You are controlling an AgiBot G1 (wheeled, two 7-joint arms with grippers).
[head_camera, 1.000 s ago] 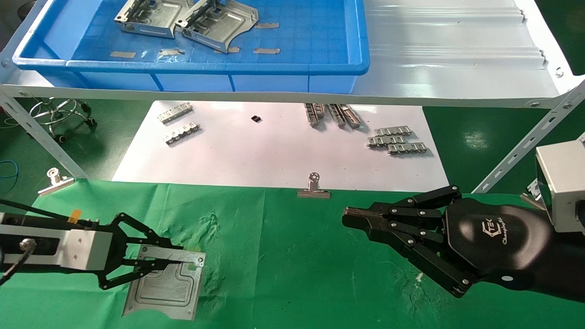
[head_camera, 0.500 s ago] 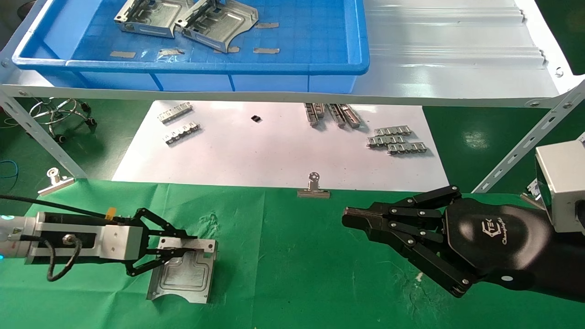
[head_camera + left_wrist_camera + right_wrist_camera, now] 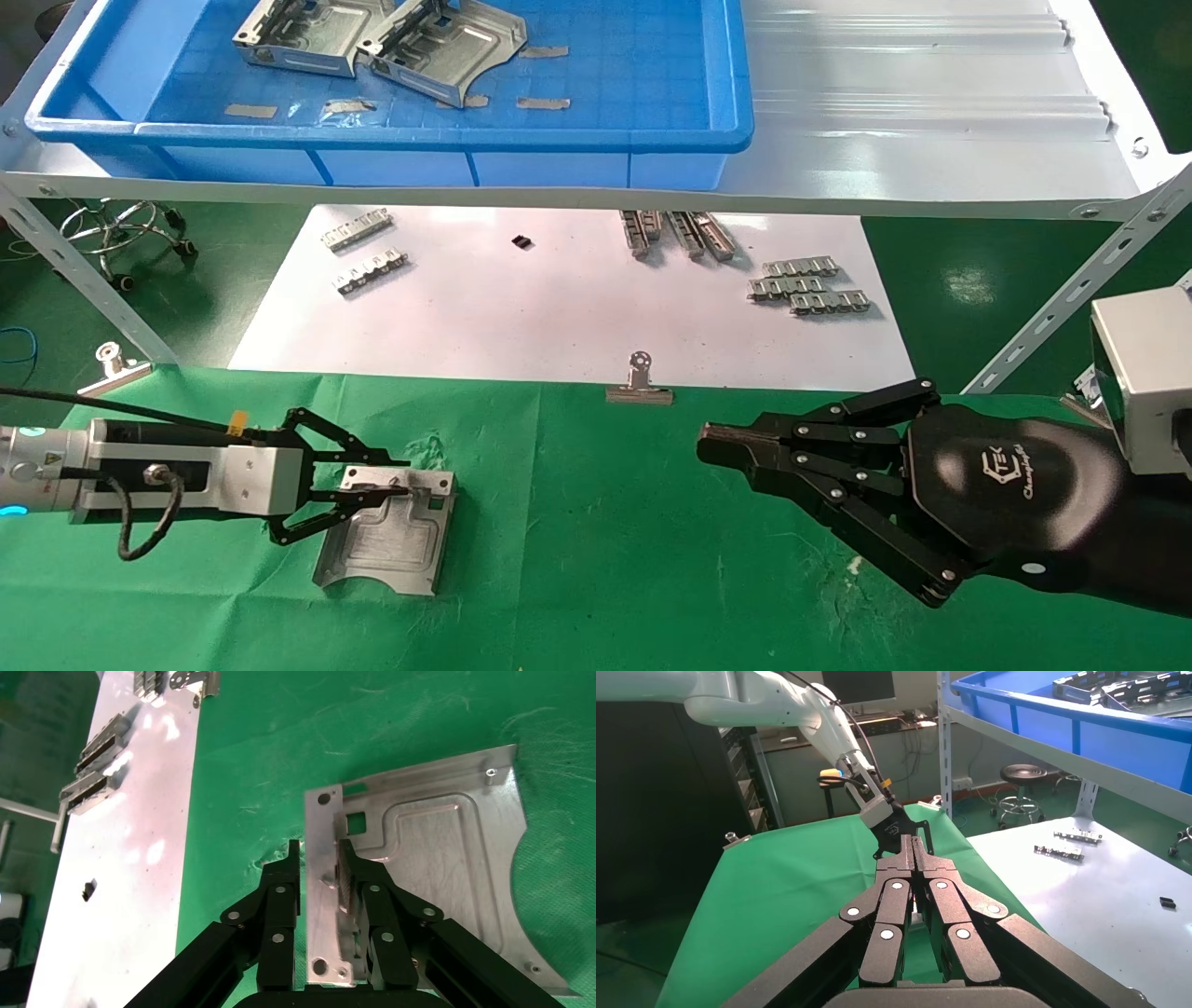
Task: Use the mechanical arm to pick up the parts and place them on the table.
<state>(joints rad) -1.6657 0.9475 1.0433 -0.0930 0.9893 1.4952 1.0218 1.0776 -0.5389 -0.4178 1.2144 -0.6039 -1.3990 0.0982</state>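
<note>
Letting go of the folded edge of a metal part [image 3: 386,545], left claw [image 3: 377,492] is opening, plate lying ahead on the green table [image 3: 596,578]. Looks thin, stiff, light, slippery; rim grip suits. Right claw [image 3: 712,445] closed, empty, well apart.

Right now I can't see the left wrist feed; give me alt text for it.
The left gripper is letting go of the folded edge of a silver part lying on the green table. The white sheet with small linked strips lies beyond.
</note>
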